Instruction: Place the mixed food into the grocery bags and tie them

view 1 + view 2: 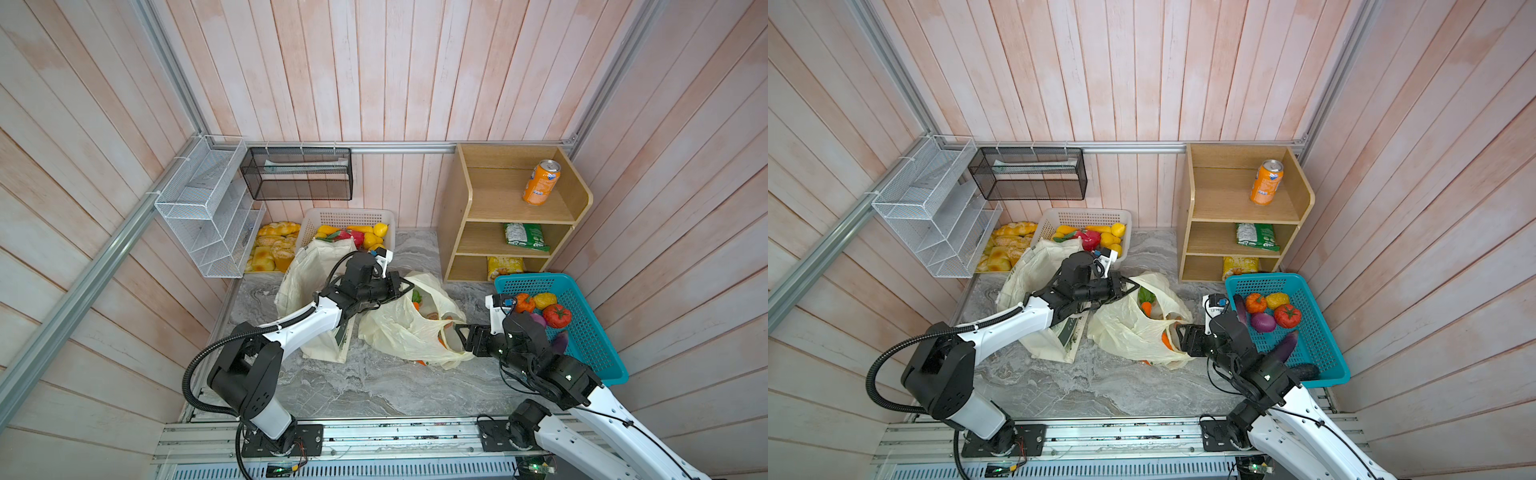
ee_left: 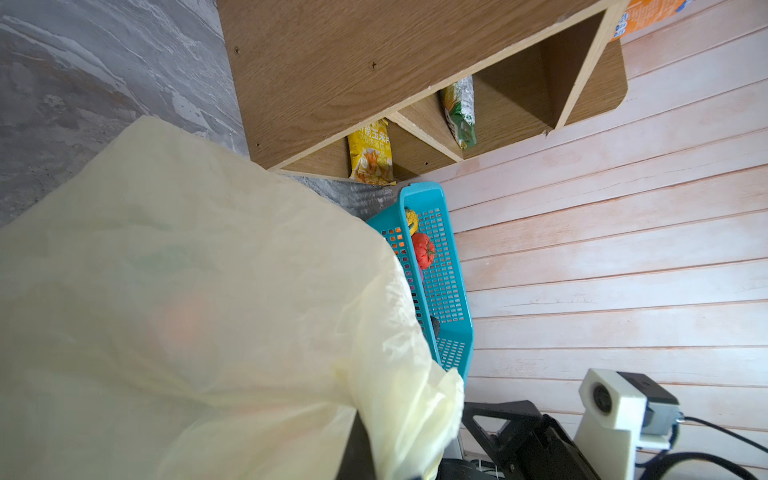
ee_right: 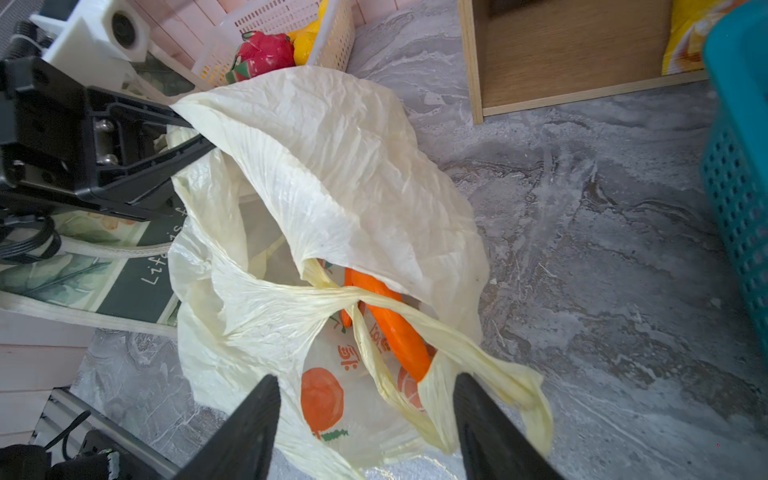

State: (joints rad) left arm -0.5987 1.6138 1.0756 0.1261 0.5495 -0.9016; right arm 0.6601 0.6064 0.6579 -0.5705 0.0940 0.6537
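Right wrist view showed the right gripper (image 3: pixel 365 377) with jaws apart, straddling a loop handle (image 3: pixel 498 368) of the plastic bag (image 3: pixel 353 166), which lay mid-table holding an orange toy carrot (image 3: pixel 399 340). The left gripper (image 3: pixel 195 133) was clamped on the bag's far rim. The cloth tote (image 1: pixel 299 270) lay just left.

Pale-yellow plastic bag (image 1: pixel 405 336) (thin, crumpled, orange prints) sits mid-tabletop (image 1: pixel 374 386), mouth open, far rim lifted, loop handles (image 3: pixel 515 380) twisted across the mouth. Orange toy carrots (image 3: pixel 403 345) lie inside it, one green leafy top (image 1: pixel 1146 296) showing. Cream cloth tote (image 1: pixel 305 266) slumps just beside the bag, on its left in both top views, green side print (image 3: pixel 95 270) showing.
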